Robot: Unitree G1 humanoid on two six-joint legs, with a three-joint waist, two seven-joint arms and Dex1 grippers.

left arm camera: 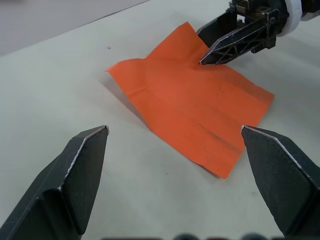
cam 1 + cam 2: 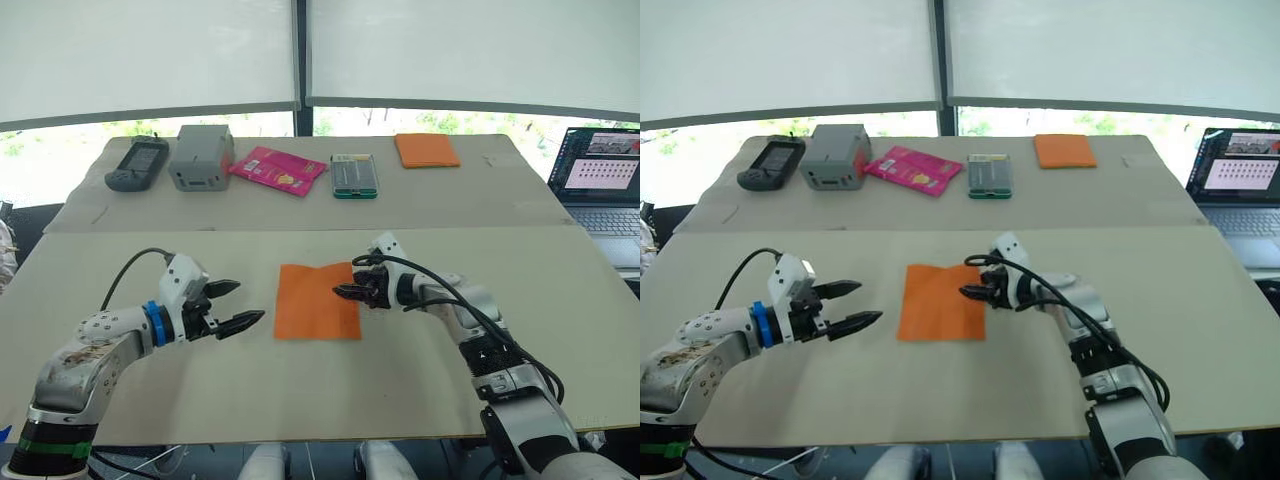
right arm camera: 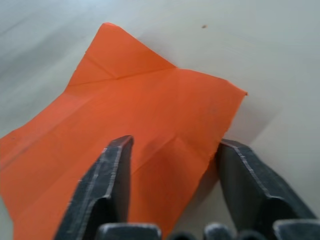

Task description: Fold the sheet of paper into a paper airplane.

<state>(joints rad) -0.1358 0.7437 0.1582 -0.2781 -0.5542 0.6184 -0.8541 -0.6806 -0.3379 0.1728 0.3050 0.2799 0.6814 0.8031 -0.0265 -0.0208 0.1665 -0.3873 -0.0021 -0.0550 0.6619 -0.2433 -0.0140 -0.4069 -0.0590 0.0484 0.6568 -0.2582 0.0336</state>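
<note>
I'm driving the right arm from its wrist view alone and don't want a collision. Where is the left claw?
Observer: The left claw is open, just off the left edge of the sheet of paper and apart from it.
Operator: Is there anything else orange I could mix up with it?
Observer: Yes, a smooth orange rectangle lies on the far table, to the right of a pink packet.

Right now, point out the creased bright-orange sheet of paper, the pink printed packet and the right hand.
Creased bright-orange sheet of paper [image 2: 312,305]: left eye view, on its flat middle.
Pink printed packet [image 2: 277,170]: left eye view, on its centre.
Right hand [image 2: 343,292]: left eye view, midway between the black fingertips at the sheet's right edge.
</note>
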